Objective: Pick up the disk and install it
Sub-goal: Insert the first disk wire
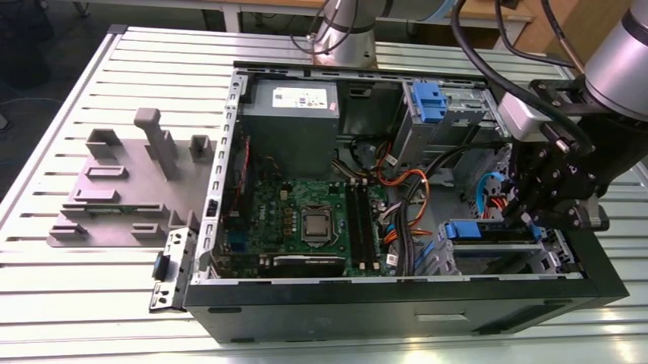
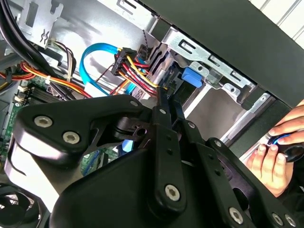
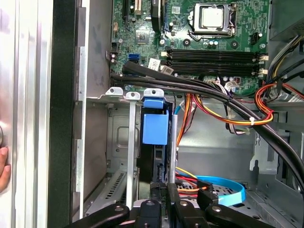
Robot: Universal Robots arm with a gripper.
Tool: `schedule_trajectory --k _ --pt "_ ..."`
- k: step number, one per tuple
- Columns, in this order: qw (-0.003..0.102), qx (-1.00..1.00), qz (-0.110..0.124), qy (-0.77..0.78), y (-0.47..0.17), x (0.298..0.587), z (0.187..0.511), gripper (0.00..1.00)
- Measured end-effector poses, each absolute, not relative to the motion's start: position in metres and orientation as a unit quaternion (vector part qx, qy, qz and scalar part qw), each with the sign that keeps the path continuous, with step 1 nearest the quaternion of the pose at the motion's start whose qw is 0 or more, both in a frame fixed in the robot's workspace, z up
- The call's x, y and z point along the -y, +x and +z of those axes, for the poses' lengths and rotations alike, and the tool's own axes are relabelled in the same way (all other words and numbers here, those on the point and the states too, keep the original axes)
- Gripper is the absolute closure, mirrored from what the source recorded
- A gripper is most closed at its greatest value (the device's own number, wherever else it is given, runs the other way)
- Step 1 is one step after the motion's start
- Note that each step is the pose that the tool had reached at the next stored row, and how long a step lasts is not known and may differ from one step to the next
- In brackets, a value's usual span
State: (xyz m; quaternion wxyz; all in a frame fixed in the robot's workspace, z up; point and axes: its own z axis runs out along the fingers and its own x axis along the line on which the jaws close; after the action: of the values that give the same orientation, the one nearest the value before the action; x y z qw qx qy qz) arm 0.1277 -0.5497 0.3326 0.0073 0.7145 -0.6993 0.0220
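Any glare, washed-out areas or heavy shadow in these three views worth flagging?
Exterior view: even light, the computer case interior darker than the slatted table. First wrist view: the table edge is washed out by glare, the blue-framed disk clearly lit. Second wrist view: the black gripper covers the foreground.

A silver-grey cylindrical arm (image 1: 620, 53) trailing thick black cables (image 1: 460, 42) ends in a matte black linkage gripper (image 2: 167, 107) studded with silver screws (image 2: 171, 192).
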Motion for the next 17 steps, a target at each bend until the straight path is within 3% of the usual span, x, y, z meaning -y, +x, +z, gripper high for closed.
schedule_trajectory --k 17 --pt "0.007 0.699 0.021 0.714 0.1276 0.5507 0.3282 0.83"
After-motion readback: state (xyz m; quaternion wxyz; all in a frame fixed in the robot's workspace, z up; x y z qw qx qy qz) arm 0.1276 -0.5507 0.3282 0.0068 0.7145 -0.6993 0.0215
